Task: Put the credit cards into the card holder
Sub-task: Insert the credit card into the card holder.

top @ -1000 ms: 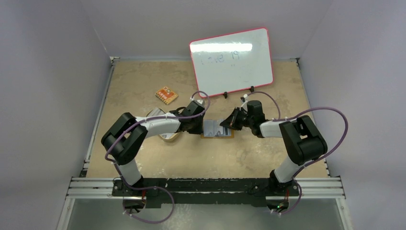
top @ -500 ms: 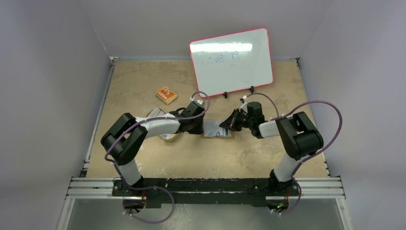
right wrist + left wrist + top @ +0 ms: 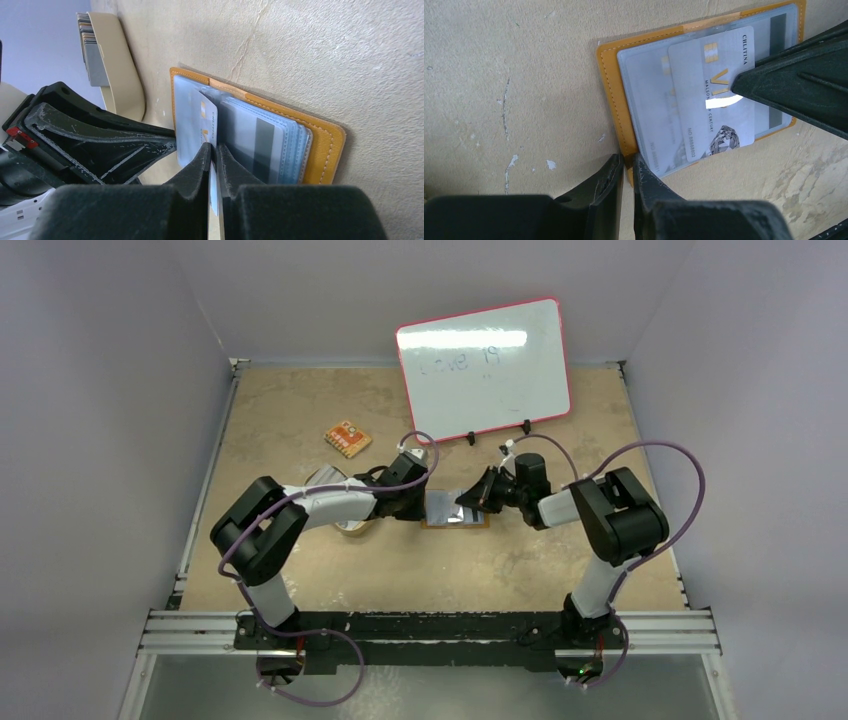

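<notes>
Table: L hand pinches card holder corner; R hand grips card.

Mottled beige table, open orange card holder flat between left gripper and right gripper, tan dish behind the left gripper, orange patterned piece and standing whiteboard farther beyond.

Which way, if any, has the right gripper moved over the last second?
Yes. The right gripper has slid toward the left arm, farther across the card holder, judged against the whiteboard, which stands fixed.
</notes>
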Motion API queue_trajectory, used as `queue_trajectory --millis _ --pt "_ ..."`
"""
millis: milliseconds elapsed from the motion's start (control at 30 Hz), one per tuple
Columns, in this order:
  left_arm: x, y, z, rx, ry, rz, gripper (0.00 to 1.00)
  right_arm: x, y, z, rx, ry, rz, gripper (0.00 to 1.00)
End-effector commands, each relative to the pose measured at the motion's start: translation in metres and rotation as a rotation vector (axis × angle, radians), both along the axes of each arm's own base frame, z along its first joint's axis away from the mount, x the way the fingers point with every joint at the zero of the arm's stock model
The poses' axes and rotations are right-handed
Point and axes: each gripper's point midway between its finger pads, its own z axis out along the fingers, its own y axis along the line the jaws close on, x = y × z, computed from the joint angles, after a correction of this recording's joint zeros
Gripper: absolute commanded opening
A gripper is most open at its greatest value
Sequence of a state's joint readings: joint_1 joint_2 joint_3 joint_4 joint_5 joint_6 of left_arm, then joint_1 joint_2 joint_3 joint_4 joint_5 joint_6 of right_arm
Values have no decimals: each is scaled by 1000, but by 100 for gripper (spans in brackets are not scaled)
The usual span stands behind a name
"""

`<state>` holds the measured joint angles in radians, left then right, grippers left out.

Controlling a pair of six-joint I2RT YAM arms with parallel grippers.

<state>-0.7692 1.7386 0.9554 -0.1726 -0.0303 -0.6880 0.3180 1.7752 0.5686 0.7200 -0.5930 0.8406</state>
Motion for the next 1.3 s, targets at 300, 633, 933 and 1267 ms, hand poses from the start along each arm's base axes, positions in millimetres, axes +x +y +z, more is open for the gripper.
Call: queue_trajectory --millis 300,633,933,1267 --pt "-4 -23 7 -73 -9 -25 12 -9 20 -8 -5 18 18 8" --pt "-3 -25 9 -81 -13 -28 12 -9 18 -10 -93 -4 31 14" --pt "-3 -23 16 -83 -34 -22 12 -15 10 -10 -243 33 69 27" --pt "-2 -26 34 -139 -57 2 12 -5 -7 15 -354 -38 35 40"
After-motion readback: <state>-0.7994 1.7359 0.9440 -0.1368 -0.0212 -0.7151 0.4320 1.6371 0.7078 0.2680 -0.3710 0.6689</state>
